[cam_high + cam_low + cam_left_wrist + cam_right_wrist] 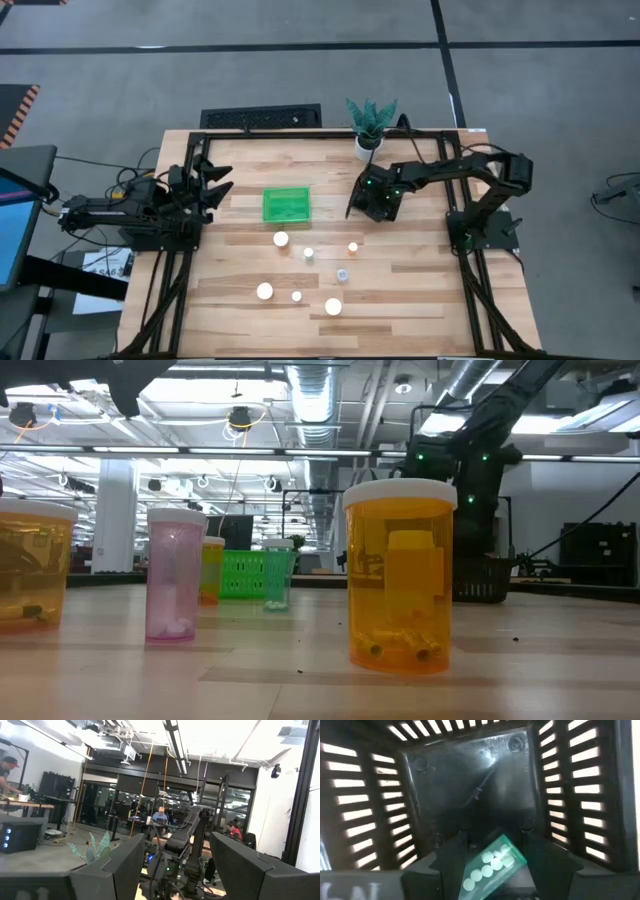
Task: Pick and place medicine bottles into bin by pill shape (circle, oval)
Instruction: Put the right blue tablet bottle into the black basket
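The right gripper [492, 852] hangs over the black slatted bin [470, 780], right of center in the high view, and its two fingers are open around a small clear green bottle [492, 865] that lies tilted between them. Round white pills show through its wall, lined up in rows. Its cap cannot be seen.

The left gripper [212, 185] waits at the left edge of the table [420, 300] with its fingers spread apart and nothing between them.

The green bin [286, 205] sits in the upper middle of the high view, left of the black one. Below it, in the lower middle, seven white-capped bottles [281, 239] stand scattered and apart from one another, some caps wider, some narrower. In the low view the nearest one is an orange bottle [400, 575] with a white cap and a few pills at its bottom; a pink bottle [174, 575] stands to its left. A potted plant [370, 125] stands at the top edge of the table.
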Robot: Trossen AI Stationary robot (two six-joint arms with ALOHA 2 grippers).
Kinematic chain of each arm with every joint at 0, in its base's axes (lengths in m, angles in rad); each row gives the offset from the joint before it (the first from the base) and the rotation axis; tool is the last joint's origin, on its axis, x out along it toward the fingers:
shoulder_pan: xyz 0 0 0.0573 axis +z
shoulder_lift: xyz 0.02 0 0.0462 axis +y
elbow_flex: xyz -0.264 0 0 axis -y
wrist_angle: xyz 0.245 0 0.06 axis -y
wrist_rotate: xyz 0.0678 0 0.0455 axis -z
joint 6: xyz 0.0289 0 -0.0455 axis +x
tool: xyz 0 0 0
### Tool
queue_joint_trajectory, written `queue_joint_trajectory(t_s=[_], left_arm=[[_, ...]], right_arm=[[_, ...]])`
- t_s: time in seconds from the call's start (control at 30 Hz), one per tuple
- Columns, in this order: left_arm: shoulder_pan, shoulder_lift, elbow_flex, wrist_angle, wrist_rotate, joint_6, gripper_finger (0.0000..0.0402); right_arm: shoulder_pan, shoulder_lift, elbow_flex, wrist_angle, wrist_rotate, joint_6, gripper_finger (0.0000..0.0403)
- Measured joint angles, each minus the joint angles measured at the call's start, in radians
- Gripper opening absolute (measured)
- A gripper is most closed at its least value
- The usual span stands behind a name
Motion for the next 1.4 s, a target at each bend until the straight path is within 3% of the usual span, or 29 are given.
queue_joint_trajectory(t_s=[0.6,0.73,1.03,1.17,1.4], left_arm=[[0.0,0.0,0.0,0.001,-0.001,0.0,0.022],[0.0,0.0,0.0,0.0,0.0,0.0,0.022],[0.0,0.0,0.0,-0.001,0.001,0.0,0.022],[0.0,0.0,0.0,-0.001,0.001,0.0,0.022],[0.0,0.0,0.0,-0.001,0.001,0.0,0.022]], right_arm=[[-0.008,-0.087,0.118,-0.146,-0.034,-0.061,0.0113],[0.0,-0.08,0.119,-0.207,-0.038,-0.033,0.0127],[0.013,-0.024,0.118,-0.265,-0.037,0.09,0.0214],[0.027,0.021,0.118,-0.224,-0.036,0.109,0.0214],[0.031,0.085,0.119,-0.228,-0.036,0.111,0.0179]])
